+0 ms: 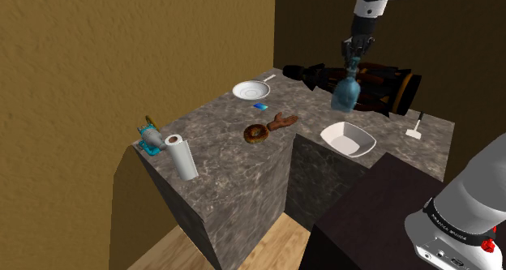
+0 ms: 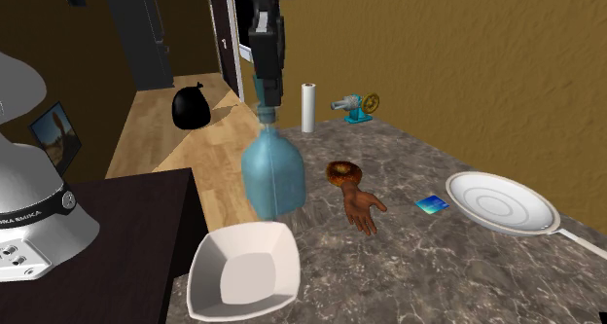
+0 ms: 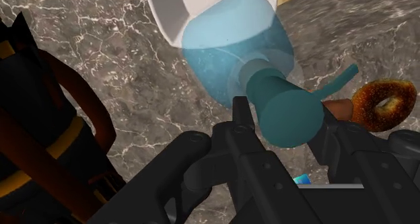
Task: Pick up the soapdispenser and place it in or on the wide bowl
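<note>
– Bench [image 1: 235, 159] layout first: where's the wide bowl [image 1: 347, 139]?
– White, at the bench's edge nearest the stand [image 1: 365, 220].
– And the soapdispenser [image 1: 346, 92]?
– Blue, clear of the bench, hanging from the hand [image 1: 354, 62], whose fingers [image 3: 237, 125] clamp its pump head.
– Its long axis?
– Near upright: pump up, base down. In the wrist view the base overlaps the bowl's rim, so the bowl lies below and slightly toward that stand-side edge.
– Next move?
– My guess: a short shift toward that edge, then straight down, keeping it upright.
</note>
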`<move>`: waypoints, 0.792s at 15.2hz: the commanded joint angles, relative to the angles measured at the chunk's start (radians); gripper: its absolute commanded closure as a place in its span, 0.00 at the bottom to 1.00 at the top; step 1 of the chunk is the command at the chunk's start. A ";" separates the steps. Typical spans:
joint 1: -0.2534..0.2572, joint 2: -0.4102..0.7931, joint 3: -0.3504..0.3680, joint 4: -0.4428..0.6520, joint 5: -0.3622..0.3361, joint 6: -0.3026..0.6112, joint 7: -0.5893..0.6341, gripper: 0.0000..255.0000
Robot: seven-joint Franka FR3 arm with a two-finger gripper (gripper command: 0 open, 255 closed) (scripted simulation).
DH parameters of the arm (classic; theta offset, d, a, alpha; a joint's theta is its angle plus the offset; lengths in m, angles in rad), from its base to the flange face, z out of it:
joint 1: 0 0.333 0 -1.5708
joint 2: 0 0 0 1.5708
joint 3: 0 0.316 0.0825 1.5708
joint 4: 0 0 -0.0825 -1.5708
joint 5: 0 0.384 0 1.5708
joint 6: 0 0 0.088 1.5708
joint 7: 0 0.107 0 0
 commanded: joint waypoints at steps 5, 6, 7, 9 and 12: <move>-0.030 -0.193 -0.017 -0.112 -0.043 -0.078 -0.026 1.00; -0.030 -0.192 -0.017 -0.125 -0.044 -0.065 -0.026 1.00; -0.030 -0.192 -0.018 -0.138 -0.044 -0.051 -0.027 1.00; -0.031 -0.190 -0.019 -0.163 -0.044 -0.024 -0.028 1.00; -0.032 -0.185 -0.021 -0.199 -0.044 0.016 -0.029 1.00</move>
